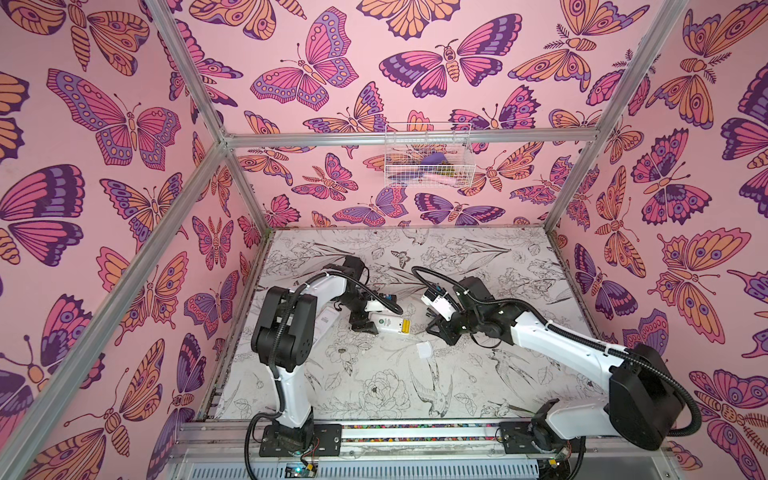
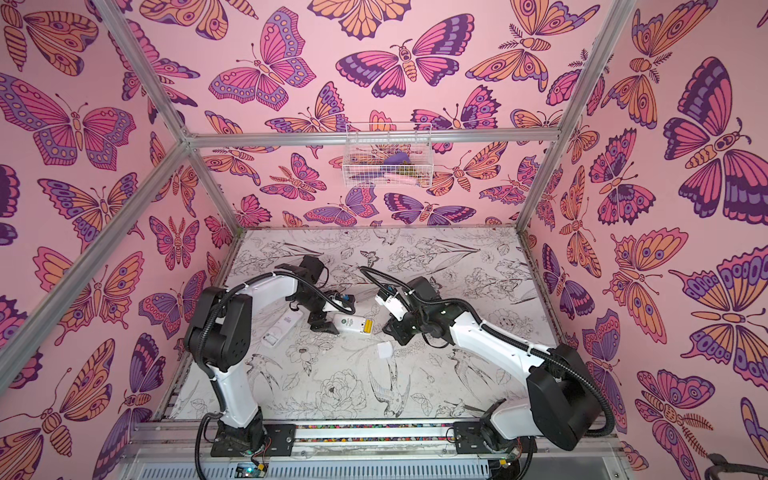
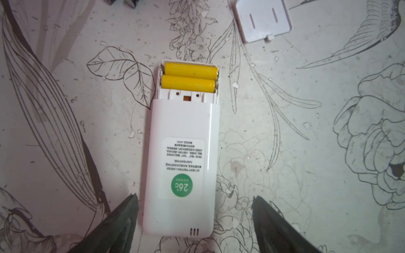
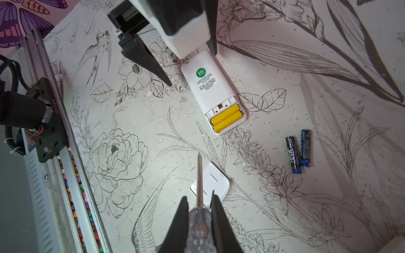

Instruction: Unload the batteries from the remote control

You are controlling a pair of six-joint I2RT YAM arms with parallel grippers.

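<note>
Right gripper [image 4: 199, 196] pinches screwdriver [image 4: 199, 175]. Left gripper [image 3: 194, 196] spread, flanking remote [image 3: 182, 131]. Two bright yellow batteries [image 1: 405, 327] lie side by side in its open bay, at the 3 o'clock end in both top views. Two black batteries [image 4: 298, 153] lie loose on table [image 4: 328, 92].

batteries [image 3: 189, 80] in remote [image 3: 182, 166], cover plate [image 3: 263, 19] beside remote

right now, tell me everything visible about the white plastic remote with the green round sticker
The white plastic remote lies flat, back up, on the flower-printed table. A label with a green round sticker sits on its back. Its battery bay is uncovered, two yellow cylinder batteries side by side inside. The open left gripper straddles its vented end.
</note>
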